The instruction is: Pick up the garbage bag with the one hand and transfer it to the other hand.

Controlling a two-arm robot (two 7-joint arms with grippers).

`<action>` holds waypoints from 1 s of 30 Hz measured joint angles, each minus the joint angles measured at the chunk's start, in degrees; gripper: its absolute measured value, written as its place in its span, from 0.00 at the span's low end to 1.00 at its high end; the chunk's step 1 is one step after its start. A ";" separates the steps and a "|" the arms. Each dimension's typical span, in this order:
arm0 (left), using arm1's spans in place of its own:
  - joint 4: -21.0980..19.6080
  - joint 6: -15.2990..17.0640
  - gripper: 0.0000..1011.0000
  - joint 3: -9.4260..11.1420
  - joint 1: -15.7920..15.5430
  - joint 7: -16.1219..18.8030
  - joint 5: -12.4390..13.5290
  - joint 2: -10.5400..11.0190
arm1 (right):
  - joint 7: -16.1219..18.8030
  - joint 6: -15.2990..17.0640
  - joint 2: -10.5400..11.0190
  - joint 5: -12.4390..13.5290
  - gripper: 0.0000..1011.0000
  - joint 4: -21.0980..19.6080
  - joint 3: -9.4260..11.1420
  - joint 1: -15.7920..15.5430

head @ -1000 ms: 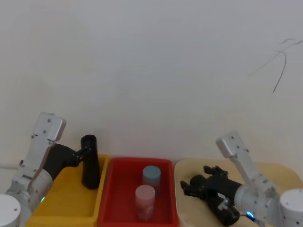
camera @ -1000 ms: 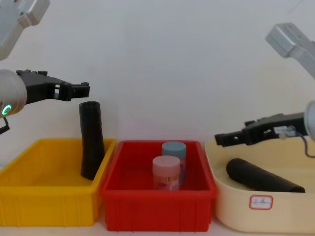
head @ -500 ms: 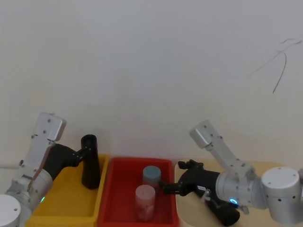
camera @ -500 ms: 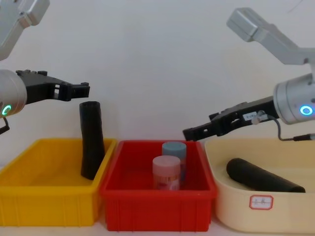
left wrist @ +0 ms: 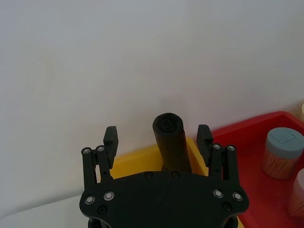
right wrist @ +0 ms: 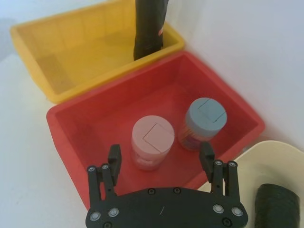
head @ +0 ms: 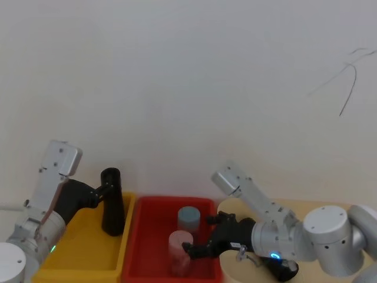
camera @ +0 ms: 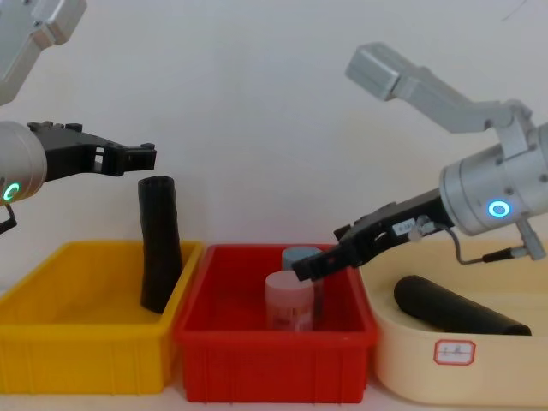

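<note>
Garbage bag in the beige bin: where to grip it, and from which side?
Probably best to grip the garbage bag mid-length, jaws across its width, coming from above: it lies on its side in the beige bin, whose walls block side approaches.

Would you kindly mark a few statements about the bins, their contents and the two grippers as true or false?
1. The garbage bag lies in the cream basin. True.
2. The right gripper is shut on the pink-lidded jar. False: it is open above the red bin, holding nothing.
3. The black tube stands leaning in the yellow bin. True.
4. The left gripper grips the black tube. False: it is open just above the tube's top.
5. The red bin holds three jars. False: two, the pink-lidded jar and a blue-lidded jar.
</note>
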 joint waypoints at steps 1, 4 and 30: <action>0.00 0.00 0.99 0.00 0.00 0.00 0.00 0.00 | 0.06 0.02 -0.12 -0.17 0.99 0.27 -0.19 0.13; 0.00 0.00 0.99 0.00 0.00 0.00 0.00 0.00 | 0.20 0.04 -0.66 -0.62 0.99 1.59 -0.85 0.63; 0.00 0.00 0.99 0.00 0.00 0.00 -0.01 0.00 | 1.25 -0.92 -4.76 -3.05 0.99 9.91 -2.99 4.13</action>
